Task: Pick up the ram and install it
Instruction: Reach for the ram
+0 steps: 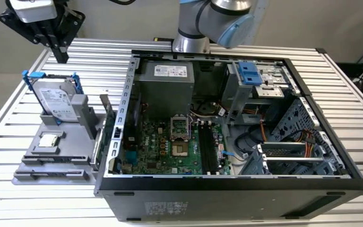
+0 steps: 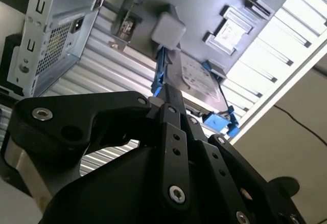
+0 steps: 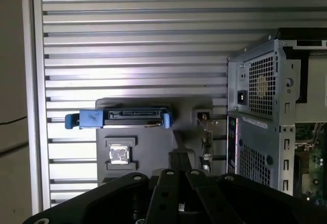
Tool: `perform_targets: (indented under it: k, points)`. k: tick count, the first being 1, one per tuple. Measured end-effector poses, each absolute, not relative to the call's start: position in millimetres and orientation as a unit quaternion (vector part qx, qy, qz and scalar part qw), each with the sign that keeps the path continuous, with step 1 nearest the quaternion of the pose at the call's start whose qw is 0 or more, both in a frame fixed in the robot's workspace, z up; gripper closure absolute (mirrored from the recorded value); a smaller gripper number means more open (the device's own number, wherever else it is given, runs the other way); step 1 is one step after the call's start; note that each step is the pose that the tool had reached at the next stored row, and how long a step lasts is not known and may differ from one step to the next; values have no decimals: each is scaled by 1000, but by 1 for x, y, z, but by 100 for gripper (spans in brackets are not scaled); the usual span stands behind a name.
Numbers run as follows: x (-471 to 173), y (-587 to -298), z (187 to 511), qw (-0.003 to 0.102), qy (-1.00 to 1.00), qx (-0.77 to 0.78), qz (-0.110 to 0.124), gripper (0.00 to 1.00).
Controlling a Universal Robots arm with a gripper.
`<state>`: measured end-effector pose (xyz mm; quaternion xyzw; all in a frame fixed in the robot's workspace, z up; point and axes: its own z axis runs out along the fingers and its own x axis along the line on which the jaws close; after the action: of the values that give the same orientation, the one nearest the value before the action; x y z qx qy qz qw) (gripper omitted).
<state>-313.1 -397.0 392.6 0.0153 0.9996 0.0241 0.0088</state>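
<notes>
- Black gripper [image 1: 62, 57]: jaws pressed together, empty; hung high over grey plastic tray [image 1: 74, 152];
- Long thin dark ram stick [image 1: 49, 174]: apparently in tray slot, well below jaws;
- Risk: unopened jaws would strike stick's edge.

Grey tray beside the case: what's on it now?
Hard drive standing upright, silver chip flat before it, long dark strips nearest the exterior camera, possibly the ram. Tray surface beneath the drive is covered.

The gripper [image 1: 61, 57] and the arm [image 1: 216, 21] are cut off by the exterior view's top edge.
</notes>
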Motion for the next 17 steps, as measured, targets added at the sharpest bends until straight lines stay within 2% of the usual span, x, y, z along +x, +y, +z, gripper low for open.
perform_targets:
  k: [17]
  points:
    - [-355,-394,393,9,1000,7,24,100]
